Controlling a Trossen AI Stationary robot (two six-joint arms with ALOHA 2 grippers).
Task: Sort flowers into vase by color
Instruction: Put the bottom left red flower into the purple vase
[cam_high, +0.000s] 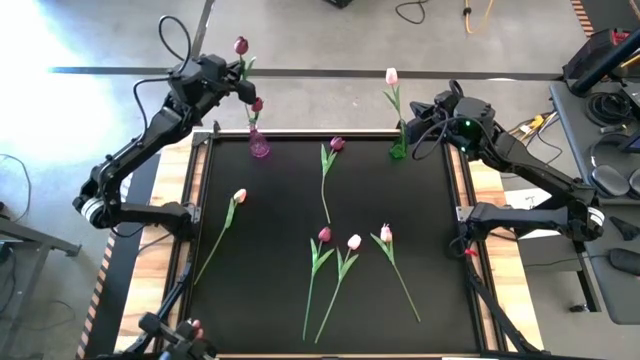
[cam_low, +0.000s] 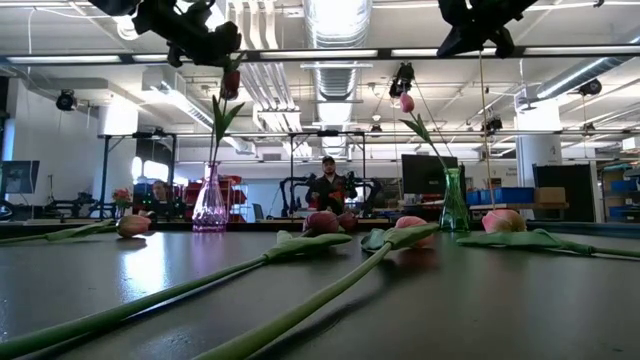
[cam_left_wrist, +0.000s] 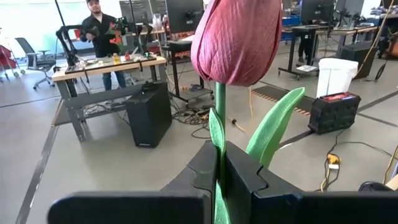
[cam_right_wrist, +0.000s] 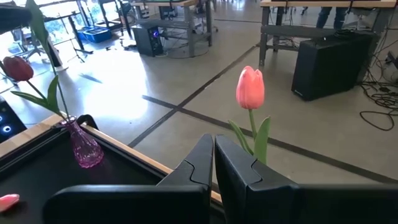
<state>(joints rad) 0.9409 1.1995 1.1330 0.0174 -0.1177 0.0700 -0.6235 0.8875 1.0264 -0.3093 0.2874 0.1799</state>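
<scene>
My left gripper is above the far left corner, shut on a dark magenta tulip, whose head stands above the fingers. Just below it a purple vase holds another magenta tulip. My right gripper is shut and empty beside the green vase. That vase holds a pink tulip. Several tulips lie flat on the black mat: a magenta one, a pale one, and a magenta, a pale and a pink one. My left gripper pinches the tulip's green stem between its two fingers, below the head and beside a leaf. The fingers lie across the stem. The tulip stands upright, head up. Its lower end is in the mouth of the purple vase.
The black mat has a raised frame, with both vases at its far edge. Loose stems stretch across the mat's near half. People and desks show in the room beyond the table.
</scene>
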